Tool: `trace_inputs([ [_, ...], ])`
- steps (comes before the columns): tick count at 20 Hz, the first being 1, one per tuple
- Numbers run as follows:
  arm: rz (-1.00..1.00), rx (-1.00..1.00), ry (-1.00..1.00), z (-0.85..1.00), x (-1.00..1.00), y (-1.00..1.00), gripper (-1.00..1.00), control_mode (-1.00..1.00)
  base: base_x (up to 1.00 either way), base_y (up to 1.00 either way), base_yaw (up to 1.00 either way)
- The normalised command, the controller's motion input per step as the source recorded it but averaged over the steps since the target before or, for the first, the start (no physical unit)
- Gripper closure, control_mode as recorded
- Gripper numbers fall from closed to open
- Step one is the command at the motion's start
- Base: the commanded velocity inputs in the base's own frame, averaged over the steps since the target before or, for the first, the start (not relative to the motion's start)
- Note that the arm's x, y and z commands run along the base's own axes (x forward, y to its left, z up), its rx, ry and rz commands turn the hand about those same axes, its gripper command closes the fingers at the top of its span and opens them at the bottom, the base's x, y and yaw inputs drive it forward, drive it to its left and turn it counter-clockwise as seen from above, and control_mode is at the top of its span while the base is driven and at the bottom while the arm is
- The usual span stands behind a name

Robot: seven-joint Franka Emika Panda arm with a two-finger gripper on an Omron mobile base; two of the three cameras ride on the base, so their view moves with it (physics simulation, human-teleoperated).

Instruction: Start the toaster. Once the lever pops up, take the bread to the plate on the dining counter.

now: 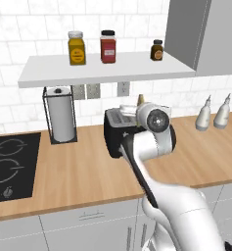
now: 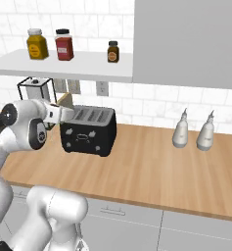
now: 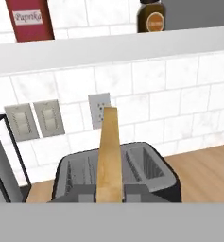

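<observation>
Bread [image 3: 108, 156]: clamped upright in gripper [image 3: 108, 196], apparently clear above toaster [image 3: 118, 177]. Next: carry to plate.

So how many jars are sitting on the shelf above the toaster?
3, all on the white shelf: a yellow jar at the left, a red jar beside it, and a small dark brown jar further right. None looks hidden.
</observation>
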Motion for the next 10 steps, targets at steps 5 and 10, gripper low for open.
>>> trace_inputs([
  [5, -0.10, 0.10, 0.07, 0.52, -1.00, -0.28, 1.00, -1.00, 0.00, 0.00, 0.00],
  [10, -0.08, 0.13, 0.22, 0.54, -0.75, -0.33, 1.00, -1.00, 0.00, 0.00, 0.00],
])
